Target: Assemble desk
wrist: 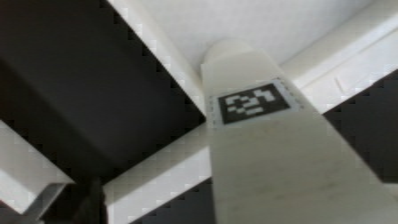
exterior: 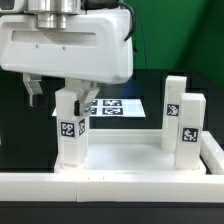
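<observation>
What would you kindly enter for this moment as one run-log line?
pincer: open, around upright leg | two legs standing at exterior view's right | marker board behind

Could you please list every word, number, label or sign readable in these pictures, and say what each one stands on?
No words, brands or numbers can be read.
Leg under the claw: black-and-white square tag, pattern only.
Two legs at the exterior view's right: square tags, pattern only.
Marker board: square tags, too blurred to read.
</observation>
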Controlling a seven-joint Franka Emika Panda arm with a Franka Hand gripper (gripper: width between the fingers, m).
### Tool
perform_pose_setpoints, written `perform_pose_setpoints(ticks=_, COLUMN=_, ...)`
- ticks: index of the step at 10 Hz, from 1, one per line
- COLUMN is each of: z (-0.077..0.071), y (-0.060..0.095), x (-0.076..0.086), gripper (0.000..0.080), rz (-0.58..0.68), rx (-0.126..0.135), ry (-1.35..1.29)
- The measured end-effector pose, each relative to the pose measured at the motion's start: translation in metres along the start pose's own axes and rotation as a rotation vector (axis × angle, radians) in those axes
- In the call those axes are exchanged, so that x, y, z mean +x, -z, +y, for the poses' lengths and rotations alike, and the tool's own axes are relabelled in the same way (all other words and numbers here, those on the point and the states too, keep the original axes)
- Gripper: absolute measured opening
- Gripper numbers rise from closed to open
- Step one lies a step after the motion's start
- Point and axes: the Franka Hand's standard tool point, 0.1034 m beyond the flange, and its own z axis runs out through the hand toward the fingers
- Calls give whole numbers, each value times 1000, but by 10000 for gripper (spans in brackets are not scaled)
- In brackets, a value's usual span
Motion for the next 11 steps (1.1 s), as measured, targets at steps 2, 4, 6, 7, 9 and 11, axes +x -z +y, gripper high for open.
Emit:
perform_pose_setpoints(ticks=2, z=0, y=-1, x=-1, gripper=621, rz=-1, rx=-2, ry=22)
perform_pose_setpoints(ticks=4, z=0, y=-1, x=-1, gripper=450, rz=-1, rx=-3, ry=-6)
perform_pose_setpoints(ticks=6, z=0, y=-2, x=-1, gripper=288, rz=-2, rx=-3, ry=-124)
perform_pose_setpoints(ticks=7, z=0, y=-2, x=-1, gripper=288, rz=-2, rx=-3, ry=-203)
perform_pose_setpoints(ticks=9, z=0, y=-2, x=-1, gripper=288, rz=-3, rx=-3, ry=-355)
perform_pose_setpoints(ticks=11, z=-1, y=-3, x=0, gripper=288, rz=-2, rx=-1, ry=-656)
